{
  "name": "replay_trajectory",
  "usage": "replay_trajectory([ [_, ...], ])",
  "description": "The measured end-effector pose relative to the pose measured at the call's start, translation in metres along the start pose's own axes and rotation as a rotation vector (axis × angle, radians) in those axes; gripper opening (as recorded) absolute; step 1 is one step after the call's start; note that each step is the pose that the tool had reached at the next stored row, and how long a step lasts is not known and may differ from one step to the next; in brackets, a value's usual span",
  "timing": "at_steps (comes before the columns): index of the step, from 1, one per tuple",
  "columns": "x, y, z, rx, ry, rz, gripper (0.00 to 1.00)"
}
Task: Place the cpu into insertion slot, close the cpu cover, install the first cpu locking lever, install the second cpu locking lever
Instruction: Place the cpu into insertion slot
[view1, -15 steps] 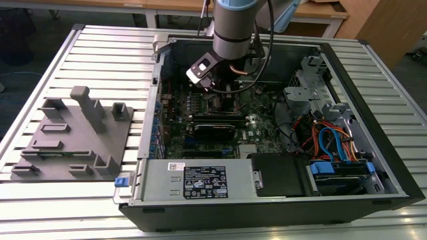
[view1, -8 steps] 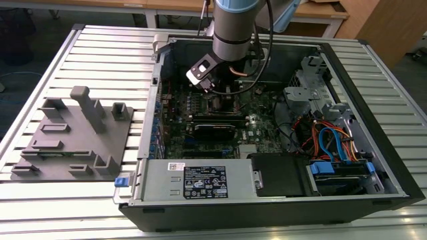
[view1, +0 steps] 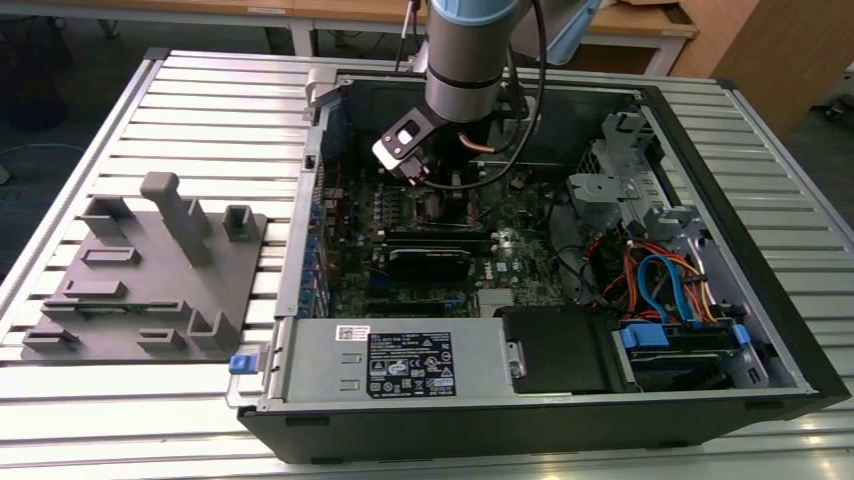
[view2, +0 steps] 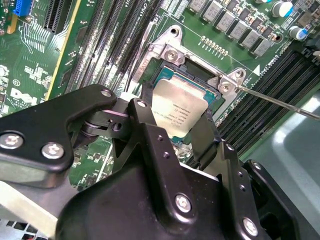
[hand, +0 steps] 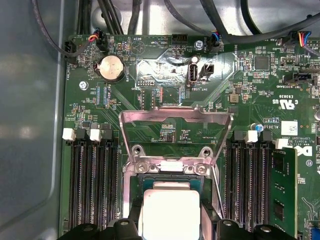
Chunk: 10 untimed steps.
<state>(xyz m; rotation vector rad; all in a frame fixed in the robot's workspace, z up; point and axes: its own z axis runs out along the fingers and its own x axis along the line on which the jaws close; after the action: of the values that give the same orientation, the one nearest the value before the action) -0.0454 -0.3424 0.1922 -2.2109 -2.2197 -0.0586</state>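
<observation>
in the exterior view a grey moulded fixture (view1: 147, 270) sits on the slatted table (view1: 80, 420) at the exterior view's left. to its right is the open computer case (view1: 534, 440), where the gripper (view1: 430, 182) reaches down over the green board. in the second wrist view its black fingers (view2: 145, 120) clamp the cpu (view2: 180, 107) by its sides, over the insertion slot (view2: 195, 75). in the first wrist view the cpu cover (hand: 175, 116) stands swung up.
</observation>
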Motion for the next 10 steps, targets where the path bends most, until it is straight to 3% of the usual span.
replay_trajectory([
  [4, 0.0001, 0.0001, 0.0004, -0.0004, 0.0007, 0.0, 0.55],
  [7, 0.0, 0.0, 0.0001, -0.0001, 0.0001, 0.0, 0.67],
  [10, 0.0, 0.0, 0.0001, 0.0, -0.0001, 0.0, 0.67],
])
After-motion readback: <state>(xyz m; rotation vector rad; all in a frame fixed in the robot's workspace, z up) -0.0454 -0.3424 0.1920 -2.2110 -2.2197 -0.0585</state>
